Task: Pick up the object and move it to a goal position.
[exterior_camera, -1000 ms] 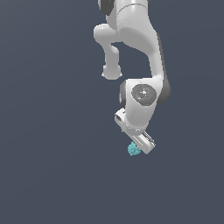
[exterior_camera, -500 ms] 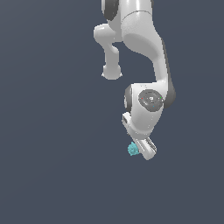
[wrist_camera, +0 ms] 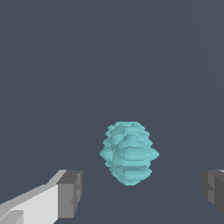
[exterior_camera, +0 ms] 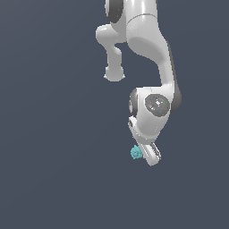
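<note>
The object, a small teal-cyan lumpy ball (exterior_camera: 135, 152), lies on the dark floor right beside the tip of my white gripper (exterior_camera: 148, 157), on its exterior-view left side. In the wrist view the ball (wrist_camera: 129, 153) sits between my two grey finger pads (wrist_camera: 70, 193), closer to that pad than to the other, and touches neither. My gripper (wrist_camera: 142, 193) is open wide, with clear gaps on both sides of the ball. The fingertips are hard to tell apart in the exterior view.
The white arm (exterior_camera: 147, 49) hangs down from the top of the exterior view, with its wrist joint (exterior_camera: 156, 106) above the gripper. A plain dark grey-blue floor (exterior_camera: 53, 179) fills everything else.
The wrist and gripper have shifted a little to the exterior view's right and lower, closing in on the ball. The ball has not moved.
</note>
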Controlling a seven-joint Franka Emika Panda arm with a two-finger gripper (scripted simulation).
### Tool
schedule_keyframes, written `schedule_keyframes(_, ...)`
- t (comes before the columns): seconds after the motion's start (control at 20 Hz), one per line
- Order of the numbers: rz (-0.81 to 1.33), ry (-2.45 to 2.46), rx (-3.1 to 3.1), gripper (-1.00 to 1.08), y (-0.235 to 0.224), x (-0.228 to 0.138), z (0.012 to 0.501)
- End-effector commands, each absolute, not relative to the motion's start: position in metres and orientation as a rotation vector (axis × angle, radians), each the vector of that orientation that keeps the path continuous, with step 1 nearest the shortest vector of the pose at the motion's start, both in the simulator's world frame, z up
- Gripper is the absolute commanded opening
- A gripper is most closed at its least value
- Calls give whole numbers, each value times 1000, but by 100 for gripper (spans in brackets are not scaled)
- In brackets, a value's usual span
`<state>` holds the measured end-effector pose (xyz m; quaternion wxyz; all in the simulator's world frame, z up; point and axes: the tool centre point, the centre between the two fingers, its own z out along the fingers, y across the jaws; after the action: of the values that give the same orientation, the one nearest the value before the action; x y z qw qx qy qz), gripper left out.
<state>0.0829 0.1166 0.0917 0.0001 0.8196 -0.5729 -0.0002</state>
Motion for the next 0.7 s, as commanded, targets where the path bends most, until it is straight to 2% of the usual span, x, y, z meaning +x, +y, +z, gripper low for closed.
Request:
schedule_keyframes(0.0,0,-1809,2569,100,117,83,92)
schedule_keyframes(0.25,0,-1804,2572,100,117,83,85)
schedule_keyframes(0.65,0,-1809,2569,100,117,82,45)
